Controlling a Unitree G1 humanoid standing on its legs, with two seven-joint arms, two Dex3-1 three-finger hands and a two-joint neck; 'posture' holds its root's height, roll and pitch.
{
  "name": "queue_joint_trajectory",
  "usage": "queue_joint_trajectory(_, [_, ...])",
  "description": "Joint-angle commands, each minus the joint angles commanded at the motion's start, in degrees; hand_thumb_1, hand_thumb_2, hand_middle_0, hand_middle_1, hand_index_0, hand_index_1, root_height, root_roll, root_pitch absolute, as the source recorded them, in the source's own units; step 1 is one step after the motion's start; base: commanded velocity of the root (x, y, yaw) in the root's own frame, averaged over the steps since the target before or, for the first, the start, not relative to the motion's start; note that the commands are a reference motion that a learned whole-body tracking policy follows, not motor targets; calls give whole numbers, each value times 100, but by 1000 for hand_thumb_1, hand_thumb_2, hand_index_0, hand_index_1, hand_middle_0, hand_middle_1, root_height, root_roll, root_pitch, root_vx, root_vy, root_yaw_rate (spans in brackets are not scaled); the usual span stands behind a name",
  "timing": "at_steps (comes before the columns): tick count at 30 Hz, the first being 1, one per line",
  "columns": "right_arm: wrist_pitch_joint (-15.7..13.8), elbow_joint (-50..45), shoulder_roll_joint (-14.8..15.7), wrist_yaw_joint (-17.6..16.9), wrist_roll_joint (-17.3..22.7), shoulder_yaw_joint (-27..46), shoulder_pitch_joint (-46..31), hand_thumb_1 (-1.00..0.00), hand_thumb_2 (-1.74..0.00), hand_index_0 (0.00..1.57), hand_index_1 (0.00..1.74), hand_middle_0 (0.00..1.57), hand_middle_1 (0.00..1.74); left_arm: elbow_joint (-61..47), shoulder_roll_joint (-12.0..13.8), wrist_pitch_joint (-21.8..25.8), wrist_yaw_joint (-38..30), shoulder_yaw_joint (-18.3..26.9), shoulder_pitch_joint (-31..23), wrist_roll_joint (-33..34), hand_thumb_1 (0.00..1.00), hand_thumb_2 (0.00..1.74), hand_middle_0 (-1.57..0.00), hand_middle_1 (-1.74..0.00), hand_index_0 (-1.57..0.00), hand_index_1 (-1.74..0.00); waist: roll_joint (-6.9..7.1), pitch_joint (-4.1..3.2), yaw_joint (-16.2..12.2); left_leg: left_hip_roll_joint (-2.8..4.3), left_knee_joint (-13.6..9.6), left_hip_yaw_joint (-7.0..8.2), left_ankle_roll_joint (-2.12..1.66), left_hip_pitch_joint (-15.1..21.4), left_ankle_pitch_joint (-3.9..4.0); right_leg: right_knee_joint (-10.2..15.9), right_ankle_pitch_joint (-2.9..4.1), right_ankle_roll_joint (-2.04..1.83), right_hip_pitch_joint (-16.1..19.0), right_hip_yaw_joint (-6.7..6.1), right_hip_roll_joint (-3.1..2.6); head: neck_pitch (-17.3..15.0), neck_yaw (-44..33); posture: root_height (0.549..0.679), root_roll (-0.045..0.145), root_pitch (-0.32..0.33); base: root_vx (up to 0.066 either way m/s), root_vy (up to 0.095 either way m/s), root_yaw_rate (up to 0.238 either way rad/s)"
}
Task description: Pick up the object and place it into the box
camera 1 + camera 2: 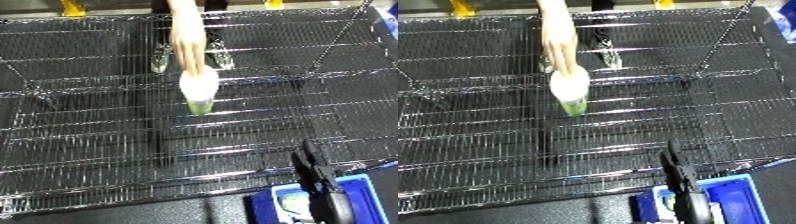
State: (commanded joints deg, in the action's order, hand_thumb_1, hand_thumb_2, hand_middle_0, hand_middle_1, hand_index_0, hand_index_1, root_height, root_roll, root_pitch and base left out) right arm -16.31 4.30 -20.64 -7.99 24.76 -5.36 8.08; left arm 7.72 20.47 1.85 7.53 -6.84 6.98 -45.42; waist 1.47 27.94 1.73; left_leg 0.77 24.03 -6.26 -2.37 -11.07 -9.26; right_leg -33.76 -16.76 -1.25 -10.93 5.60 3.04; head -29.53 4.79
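A person's hand [188, 47] reaches down from the top edge and holds the object [198, 89], a white item with a green lower end, just above or on the wire shelf [98, 130] near its middle. My right hand [313, 172] rises from the lower right with its fingers straight, holding nothing, well in front of and to the right of the object. It stands over the near edge of the shelf, just above the blue bin [734, 184]. My left hand does not show in either view.
The shelf is a shiny wire grid with raised wire sides spanning nearly the whole view. The blue bin sits below its front right corner, with something pale inside [289, 205]. A dark floor lies under the front edge.
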Motion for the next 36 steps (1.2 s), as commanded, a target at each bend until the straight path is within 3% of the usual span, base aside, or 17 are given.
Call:
queue_joint_trajectory(10, [52, 63, -20, -41, -153, -42, 10, 0, 0, 0, 0, 0, 0, 23, -32, 23, -8, -28, -2, 18, 1000, 1740, -1570, -1740, -1570, -1740, -8, 42, 6, -22, 76, 8, -14, -43, -22, -45, -8, -3, -14, 3, 33, -102, -37, 660, 45, -43, 8, 6, 6])
queue_joint_trajectory(20, [223, 474, -182, -269, -513, -178, 361, 0, 0, 0, 0, 0, 0, 149, -23, -52, 4, -158, 189, 50, 1000, 1740, -1570, -1740, -1570, -1740, -71, 145, 82, -90, 171, -25, -25, -184, -3, -125, 32, -21, -158, 25, 86, -360, 99, 659, 46, -39, 2, 1, 43])
queue_joint_trajectory(24, [273, 674, -224, -338, -635, -271, 607, 0, 0, 0, 0, 0, 0, 177, -29, -92, 1, -239, 289, 62, 1000, 1740, -1570, -1740, -1570, -1740, -110, 184, 126, -138, 255, -47, -14, -293, -21, -205, 39, -20, -267, 34, 120, -403, 186, 658, 48, -34, -1, 11, 71])
queue_joint_trajectory(30, [346, 886, -236, -397, -660, -343, 952, 0, 0, 0, 0, 0, 0, 248, -32, -112, 0, -353, 396, 85, 1000, 1740, -1570, -1740, -1570, -1740, -155, 185, 189, -219, 399, -85, 7, -487, -58, -336, 58, -36, -451, 42, 197, -407, 286, 657, 51, -24, 22, 14, 84])
queue_joint_trajectory(36, [410, 950, -269, -427, -687, -346, 1170, 0, 0, 0, 0, 0, 0, 249, 2, -95, -31, -400, 431, 98, 1000, 1740, -1570, -1740, -1570, -1740, -199, 185, 229, -289, 508, -89, 42, -673, -94, -500, 65, -66, -694, 42, 269, -139, 431, 654, 53, -9, 28, 15, 63])
